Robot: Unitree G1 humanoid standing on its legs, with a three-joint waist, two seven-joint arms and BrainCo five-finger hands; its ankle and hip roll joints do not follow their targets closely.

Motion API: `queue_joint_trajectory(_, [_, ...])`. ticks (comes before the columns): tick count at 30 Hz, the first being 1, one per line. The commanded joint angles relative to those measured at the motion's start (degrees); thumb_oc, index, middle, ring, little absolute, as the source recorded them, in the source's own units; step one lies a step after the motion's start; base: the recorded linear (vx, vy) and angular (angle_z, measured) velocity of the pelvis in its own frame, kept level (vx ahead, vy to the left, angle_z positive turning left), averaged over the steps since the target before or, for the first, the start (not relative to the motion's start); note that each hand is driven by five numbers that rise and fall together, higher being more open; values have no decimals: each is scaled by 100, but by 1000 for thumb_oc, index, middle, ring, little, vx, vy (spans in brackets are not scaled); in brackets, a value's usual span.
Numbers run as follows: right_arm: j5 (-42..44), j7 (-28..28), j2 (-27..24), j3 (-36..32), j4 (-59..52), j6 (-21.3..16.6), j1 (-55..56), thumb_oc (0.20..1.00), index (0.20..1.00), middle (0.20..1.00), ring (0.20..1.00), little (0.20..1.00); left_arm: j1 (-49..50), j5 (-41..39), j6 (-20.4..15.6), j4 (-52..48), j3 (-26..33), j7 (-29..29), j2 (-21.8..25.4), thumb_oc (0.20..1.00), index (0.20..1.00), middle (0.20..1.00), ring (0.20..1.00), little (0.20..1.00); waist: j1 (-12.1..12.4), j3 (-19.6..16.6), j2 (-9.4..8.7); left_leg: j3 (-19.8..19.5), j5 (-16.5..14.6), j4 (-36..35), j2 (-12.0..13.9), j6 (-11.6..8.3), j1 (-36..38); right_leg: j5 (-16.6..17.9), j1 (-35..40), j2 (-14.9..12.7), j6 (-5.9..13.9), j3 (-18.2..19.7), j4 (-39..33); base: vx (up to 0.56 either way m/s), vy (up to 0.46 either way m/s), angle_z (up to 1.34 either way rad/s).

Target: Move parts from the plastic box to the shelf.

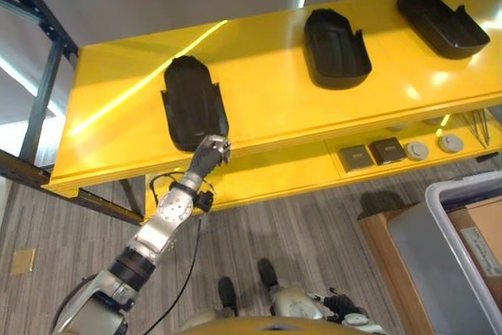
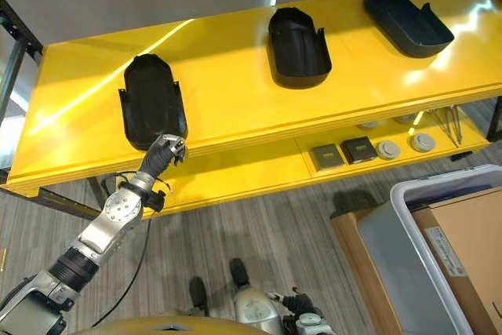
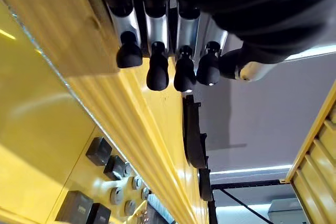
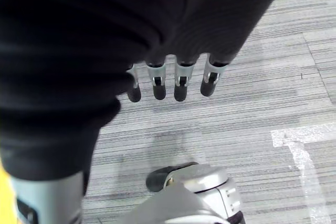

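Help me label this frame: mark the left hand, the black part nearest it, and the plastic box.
left hand (image 1: 210, 153): left eye view, back of the hand.
nearest black part (image 1: 192, 100): left eye view, its floor.
plastic box (image 2: 408, 253): right eye view, grey side wall.

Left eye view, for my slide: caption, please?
Left hand at the nearest black part on the yellow shelf.

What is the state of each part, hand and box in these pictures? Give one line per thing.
Left part: flat on the shelf, at its front edge.
Middle part: on the shelf, untouched.
Right part: on the shelf, untouched.
Left hand: shut, at the left part's near end.
Right hand: open, holding nothing.
Plastic box: on the floor, uncovered.
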Motion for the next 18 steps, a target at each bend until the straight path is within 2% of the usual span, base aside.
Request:
queue_joint_trajectory(1, [-20, -84, 55, 160, 154, -48, 96, 1000, 1000, 1000, 1000, 1000, -434, 167, -416, 76, 338, 333, -25, 200, 200, 200, 200, 200, -49, -204, -193, -238, -288, -39, 647, -591, -1, -420, 98, -455, 475, 271, 11, 0, -1, -4])
queue_joint_trajectory(11, [-65, -116, 21, 208, 180, -98, 135, 1000, 1000, 1000, 1000, 1000, -941, 532, -349, 805, 629, 984, 40, 200, 200, 200, 200, 200, -165, -210, -180, -147, -277, -39, 660, -608, -72, -372, -32, -435, 490, 377, 11, 10, -7, -7])
queue_joint_trajectory(18, [5, -159, 72, 194, 106, -204, 153, 1000, 1000, 1000, 1000, 1000, -830, 586, -325, 1239, 908, 1271, 139, 200, 200, 200, 200, 200, -205, -216, -236, 3, -282, -39, 717, -627, -65, -328, -103, -362, 505, 504, 11, -4, -4, -12])
